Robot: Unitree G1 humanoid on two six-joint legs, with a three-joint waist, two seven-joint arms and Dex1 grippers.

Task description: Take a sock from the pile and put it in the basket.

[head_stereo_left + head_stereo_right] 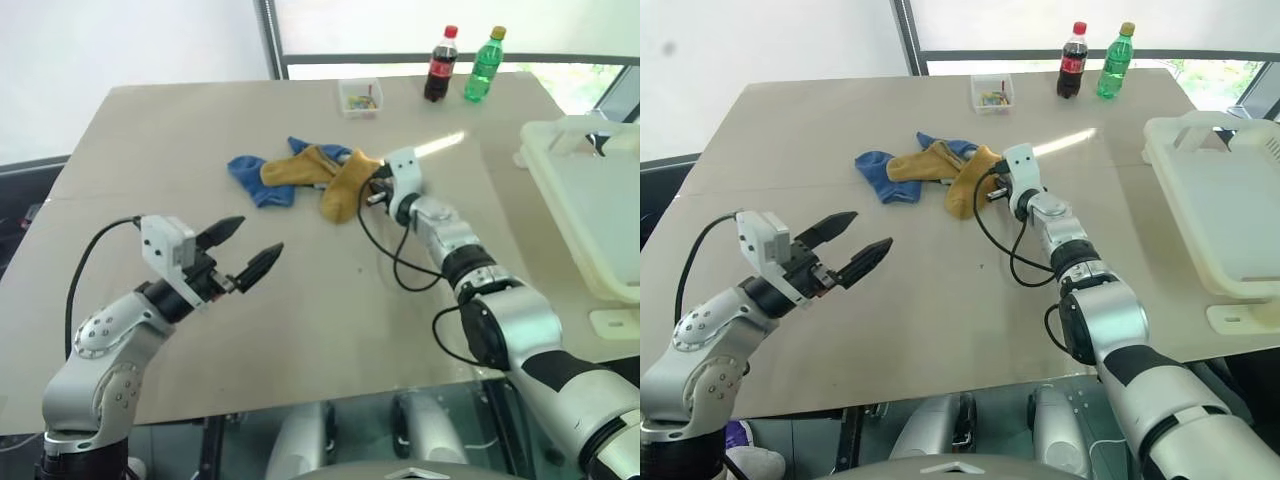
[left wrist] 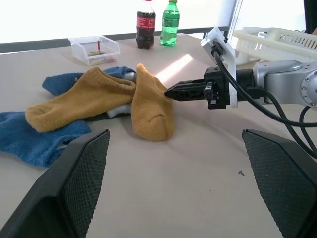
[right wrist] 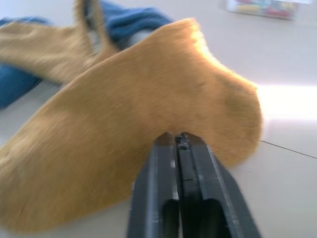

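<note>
The pile (image 1: pixel 300 175) lies mid-table (image 1: pixel 180 130): blue socks (image 1: pixel 255 178) underneath, two mustard ones on top. The right gripper (image 3: pixel 179 141) reaches low and level to the nearer mustard sock (image 1: pixel 343 188), its two black fingers pressed together at the sock's edge; whether any fabric is pinched between the tips cannot be told. The left gripper (image 1: pixel 252 251) hovers above the table's near side, well apart from the pile, fingers spread wide and holding nothing. The basket (image 1: pixel 590 190) sits at the table's right edge. A small clear box (image 1: pixel 360 97) and two bottles (image 1: pixel 462 65) stand at the far side.
</note>
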